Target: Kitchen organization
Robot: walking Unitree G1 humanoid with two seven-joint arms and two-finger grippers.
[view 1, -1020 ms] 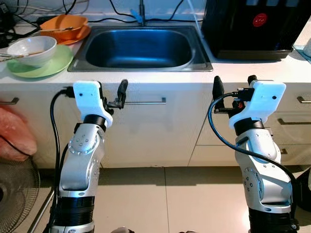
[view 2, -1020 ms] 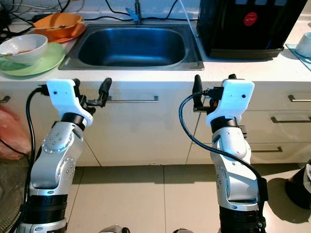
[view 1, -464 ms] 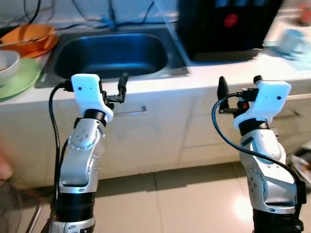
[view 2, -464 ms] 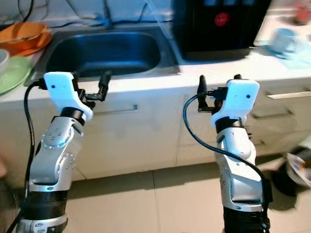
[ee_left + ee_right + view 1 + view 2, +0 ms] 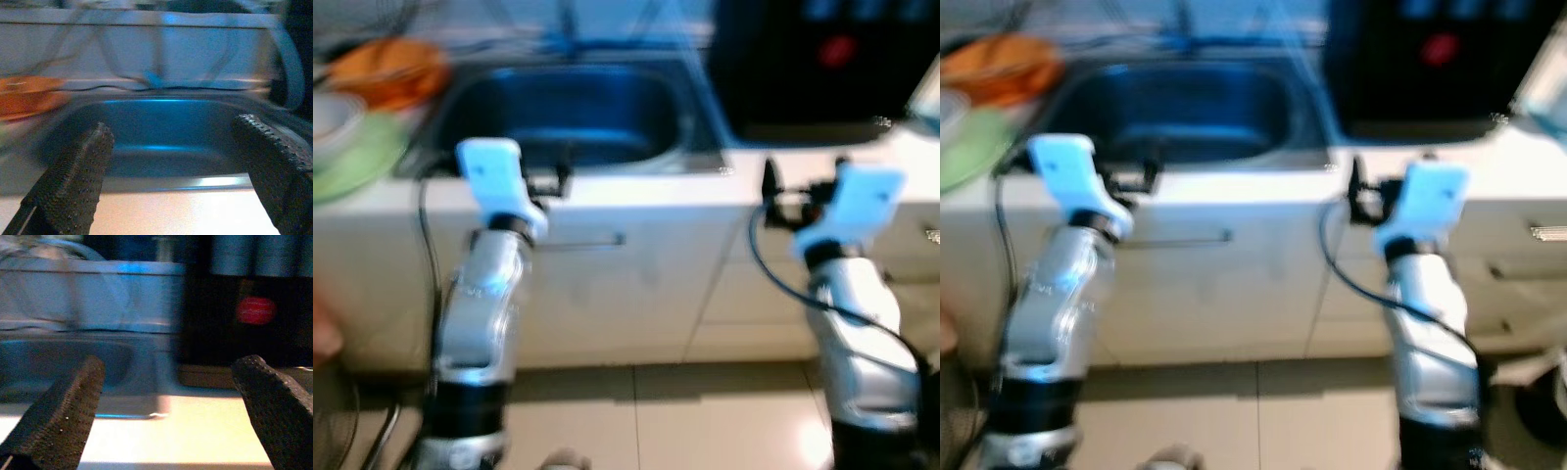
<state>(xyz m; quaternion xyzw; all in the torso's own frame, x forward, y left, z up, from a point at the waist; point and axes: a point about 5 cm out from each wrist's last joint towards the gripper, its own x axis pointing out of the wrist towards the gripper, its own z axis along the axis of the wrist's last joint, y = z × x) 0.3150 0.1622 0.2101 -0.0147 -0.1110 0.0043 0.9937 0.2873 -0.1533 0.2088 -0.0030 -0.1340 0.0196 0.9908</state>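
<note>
Dishes on desk, left of sink.
Orange bowl (image 5: 389, 70) lies at rear; white bowl (image 5: 335, 116) sits on green plate (image 5: 364, 159) nearer the front. View blurred.

A pale countertop (image 5: 636, 191) runs across the kitchen, with a stainless steel sink (image 5: 573, 113) sunk into it and a faucet (image 5: 155, 78) rising at the back against a light wall (image 5: 205, 54). Below are cream cabinet fronts (image 5: 626, 284) with a long bar handle (image 5: 585, 241), and drawers (image 5: 1528, 264) further right. The floor is glossy beige tile (image 5: 705, 411), catching a bright glare near the right. Everything looks smeared by motion blur.
</note>
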